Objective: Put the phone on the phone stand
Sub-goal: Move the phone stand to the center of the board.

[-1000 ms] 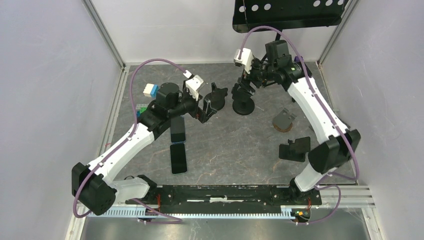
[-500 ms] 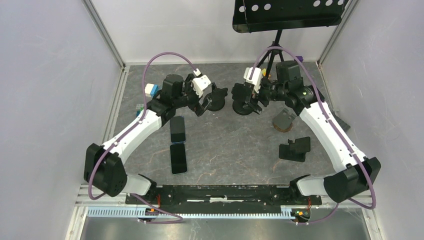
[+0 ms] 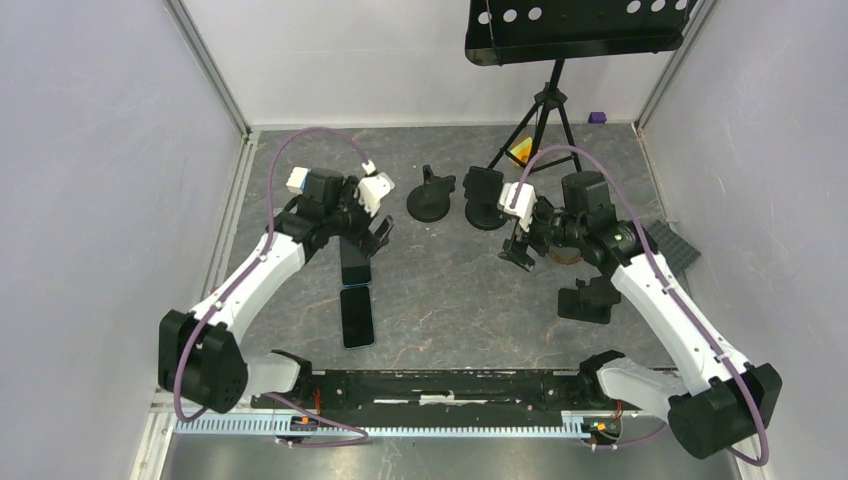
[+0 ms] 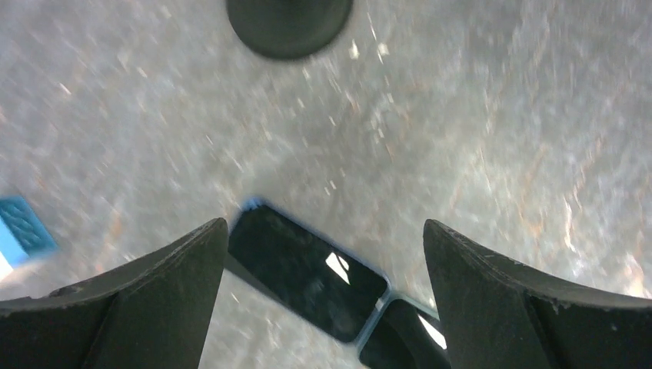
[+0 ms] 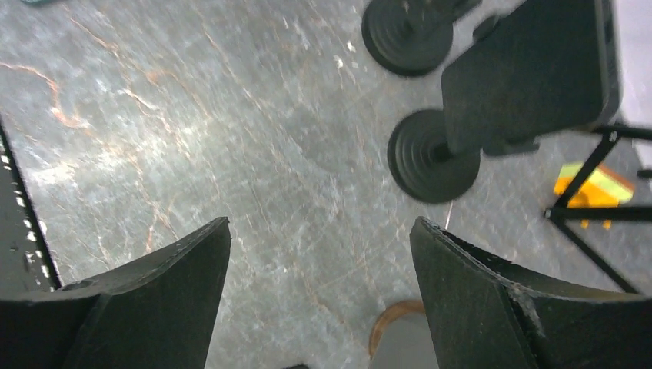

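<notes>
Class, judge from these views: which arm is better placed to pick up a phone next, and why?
Left. The open left hand hangs above the farther phone, framed between its fingers in the wrist view; the right hand is across the table, near a phone stand.

The left arm (image 3: 250, 285) at 8 o'clock and the right arm (image 3: 665, 300) at 4 o'clock in the top view each have white tapered links between bulky black joint housings. A purple cable (image 3: 320, 129) loops along each arm to a white camera (image 3: 375, 190) block at the wrist. Both bases mount on a black rail (image 3: 400, 383) at 6 o'clock. The fingers (image 4: 138, 300) are matte black, wedge-shaped and rough-grained.
</notes>
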`<state>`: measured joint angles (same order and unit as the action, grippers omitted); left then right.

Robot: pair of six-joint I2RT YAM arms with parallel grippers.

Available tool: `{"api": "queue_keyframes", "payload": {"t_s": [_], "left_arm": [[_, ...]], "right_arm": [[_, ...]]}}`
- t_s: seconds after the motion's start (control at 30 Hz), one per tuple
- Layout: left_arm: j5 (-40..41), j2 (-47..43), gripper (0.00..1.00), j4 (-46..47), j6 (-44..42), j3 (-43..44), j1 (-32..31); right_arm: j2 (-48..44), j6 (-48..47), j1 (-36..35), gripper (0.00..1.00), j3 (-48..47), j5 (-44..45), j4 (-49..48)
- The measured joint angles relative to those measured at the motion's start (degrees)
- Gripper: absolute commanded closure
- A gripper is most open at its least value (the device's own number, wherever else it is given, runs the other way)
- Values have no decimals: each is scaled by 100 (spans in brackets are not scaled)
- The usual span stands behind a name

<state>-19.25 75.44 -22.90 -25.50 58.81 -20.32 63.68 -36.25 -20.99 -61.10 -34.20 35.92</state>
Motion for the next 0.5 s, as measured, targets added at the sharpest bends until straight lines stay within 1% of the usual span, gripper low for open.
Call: {"api": "queue_keyframes", "payload": {"t_s": [0.1,0.2,0.33,0.43,0.5], "left_arm": [[11,-420,0,-372,35,-529,52],[-44,-776,0,-579,57,-866,52],[-109,-1029,0,-570,90,-1045,52],[-227,-1051,0,-527,160,-1104,52],[-295,-1051,0,-525,192,-1134,52]], "right_arm": [[-269,87,0,6,474,481,-131],[-461,293,4,6,822,1414,-203],[-459,507,142,6,1005,2612,-299],[-317,610,592,7,1043,3010,-387],[-131,662,894,7,1040,3023,-483]]}}
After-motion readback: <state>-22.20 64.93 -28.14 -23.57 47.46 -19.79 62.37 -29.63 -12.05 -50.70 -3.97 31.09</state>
